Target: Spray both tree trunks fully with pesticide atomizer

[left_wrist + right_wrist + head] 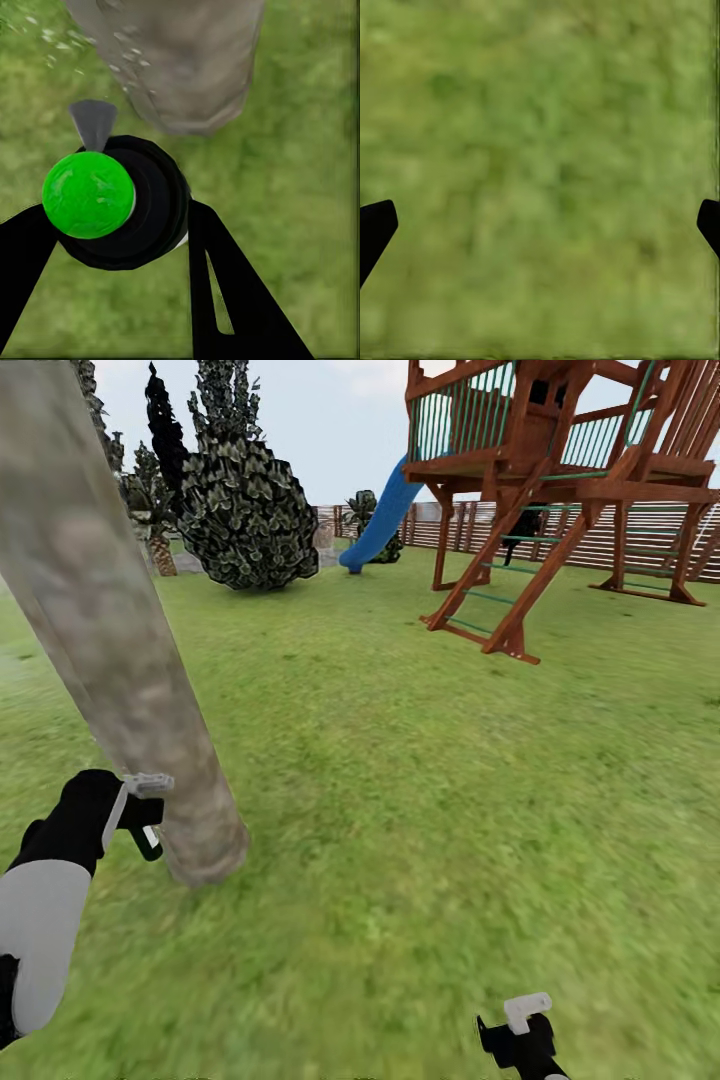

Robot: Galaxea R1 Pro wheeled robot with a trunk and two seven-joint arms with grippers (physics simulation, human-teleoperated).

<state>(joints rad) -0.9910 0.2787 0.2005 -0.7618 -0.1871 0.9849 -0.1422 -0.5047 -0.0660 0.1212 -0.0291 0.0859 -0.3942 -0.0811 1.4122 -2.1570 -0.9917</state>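
Left claw (112, 225) round atomizer (112, 199), specks (52, 34) near trunk (180, 60)

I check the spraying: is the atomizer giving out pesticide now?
Yes. White specks float beside the atomizer's nozzle, near the tree trunk.

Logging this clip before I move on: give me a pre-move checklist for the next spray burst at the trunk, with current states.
1. Atomizer held between the left gripper fingers: ok.
2. Nozzle pointing toward the tree trunk: ok.
3. Pesticide specks visible near the trunk: ok.
4. Trunk fully covered: cannot tell.
5. Right gripper open, with lawn beneath it: ok.
6. Second tree in reach: cannot tell.
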